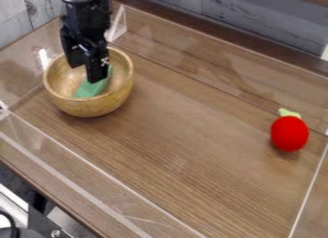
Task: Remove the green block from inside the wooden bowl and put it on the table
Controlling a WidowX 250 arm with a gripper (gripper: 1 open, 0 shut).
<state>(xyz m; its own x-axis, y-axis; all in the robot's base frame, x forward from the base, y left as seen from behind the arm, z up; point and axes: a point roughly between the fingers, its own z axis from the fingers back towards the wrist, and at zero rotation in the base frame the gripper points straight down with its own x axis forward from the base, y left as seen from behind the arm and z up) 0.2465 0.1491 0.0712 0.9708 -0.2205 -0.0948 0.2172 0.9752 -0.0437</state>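
Overall, the brown wooden table (193, 136) takes up most of the view, its grain running diagonally, with clear walls along its edge. Over its upper left part reaches the dark robot arm (86, 10), coming down from the top of the picture. Below the arm, near the table's left side, sits the wooden bowl (90, 107), round and light tan, with a thick rim and a smooth pale inside. At the end of the arm, the black gripper (87, 71) is lowered to the bowl, its lower end over the bowl's interior and covering part of the far rim. Its jaws are spread apart, and nothing can be made out pinched between them. On the right side of the table, well apart from the bowl, lies a red toy (290, 134) shaped like a strawberry, with a pale green tip at its far end. Smallest of these is the green block (91, 89), a plain bar lying inside the bowl. It shows just below the gripper in the view, its near end uncovered and its far part partly hidden behind the dark fingers. Block and gripper are close together, but whether they touch cannot be told from this angle. At the lower left corner, some black cables (15, 221) run beside the table.
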